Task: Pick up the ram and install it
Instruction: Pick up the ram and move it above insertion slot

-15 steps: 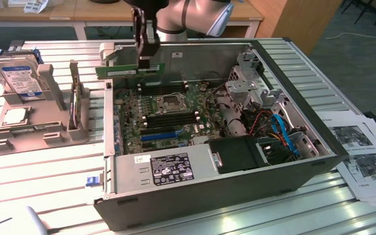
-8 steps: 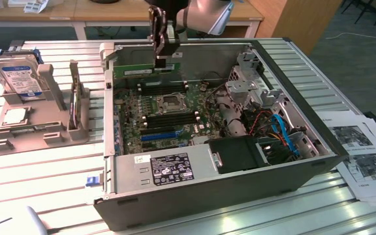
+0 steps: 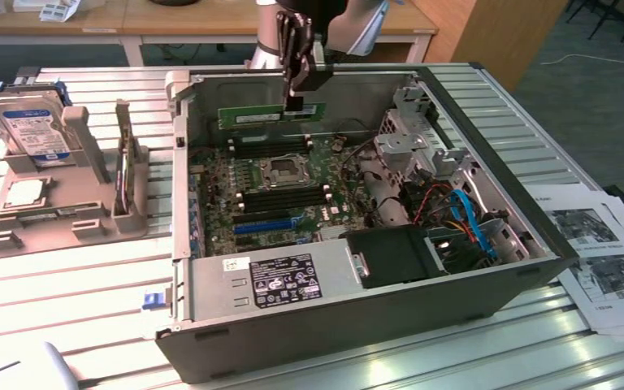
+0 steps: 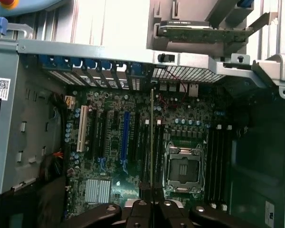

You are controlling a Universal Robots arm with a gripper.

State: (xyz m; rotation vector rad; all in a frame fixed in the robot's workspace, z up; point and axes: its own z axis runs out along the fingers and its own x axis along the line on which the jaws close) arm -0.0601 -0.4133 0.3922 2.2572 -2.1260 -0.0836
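The ram [image 3: 270, 114] is a thin green stick held level above the open computer case [image 3: 323, 301]. My gripper [image 3: 300, 104] is shut on the stick's end toward the exterior view's right. It hangs over the far part of the motherboard [image 3: 274, 191], above the black memory slots [image 3: 266, 147] beside the CPU socket [image 3: 287, 169]. In the wrist view the ram [image 4: 152, 137] shows edge-on, running out from between my fingers [image 4: 141, 208] over the board, next to the socket [image 4: 184, 167].
A grey holder [image 3: 58, 203] with a hard drive [image 3: 36, 127] stands at the exterior view's left. Drive cage and cables [image 3: 458, 215] crowd the case's right side. Printed sheets [image 3: 604, 260] lie at the right. A blue slot [image 3: 263, 225] lies nearer on the board.
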